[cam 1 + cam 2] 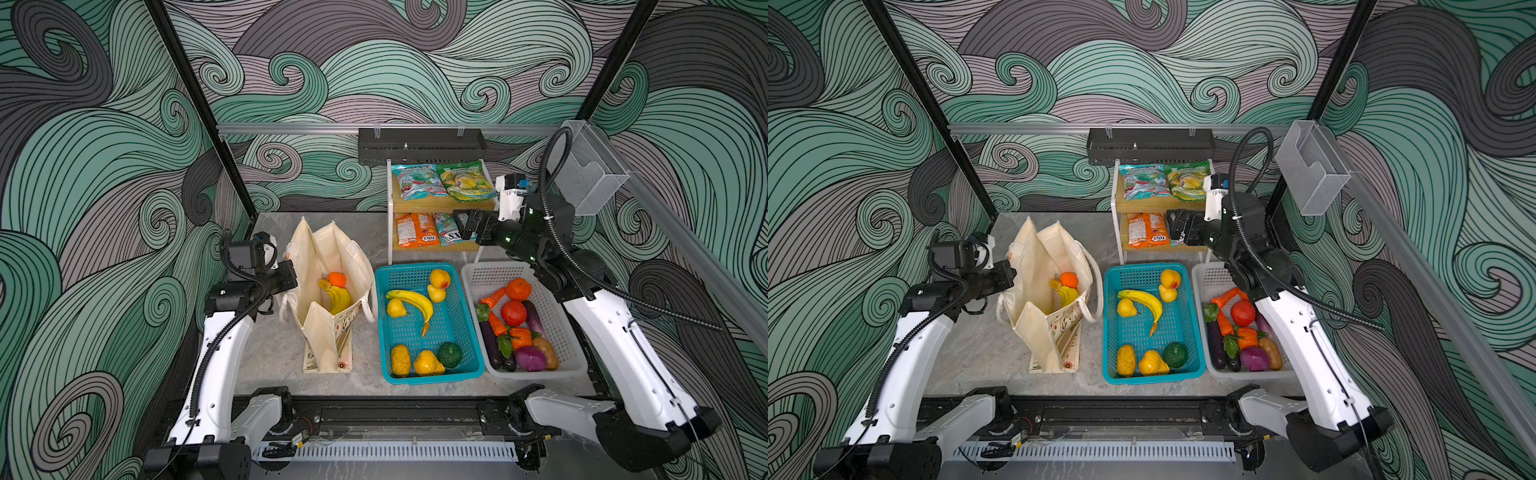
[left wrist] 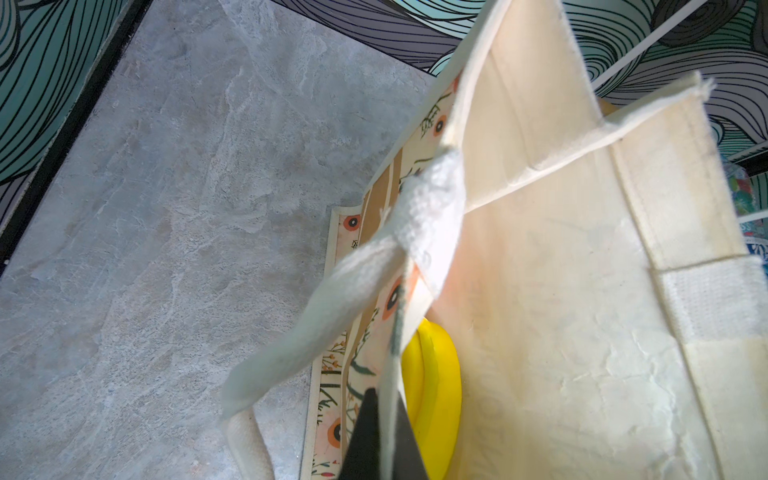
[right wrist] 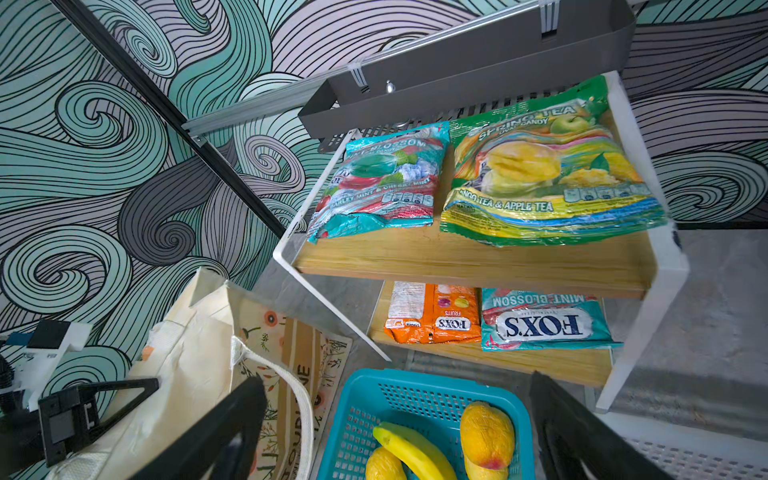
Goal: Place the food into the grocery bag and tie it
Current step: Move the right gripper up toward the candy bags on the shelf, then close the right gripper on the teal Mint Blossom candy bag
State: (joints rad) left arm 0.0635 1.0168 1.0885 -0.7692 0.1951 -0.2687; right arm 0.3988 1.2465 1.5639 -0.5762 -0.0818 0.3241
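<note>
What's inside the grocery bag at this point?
An orange and a yellow banana bunch lie inside the grocery bag. Its folded near wall covers the floor beside them, so anything there cannot be seen.

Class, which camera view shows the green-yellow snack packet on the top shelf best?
The right wrist view: the green-yellow snack packet is close, lettering readable. Both top views show it small; the left wrist view misses it.

My left arm [image 1: 219, 368], lower left in a top view, and my right arm [image 1: 615, 353], lower right, have smooth white shells with small dark screw holes and black joints. A black ribbed cable [image 1: 542, 178] runs along each one. My fingers [image 3: 224, 419] are black and flat.
</note>
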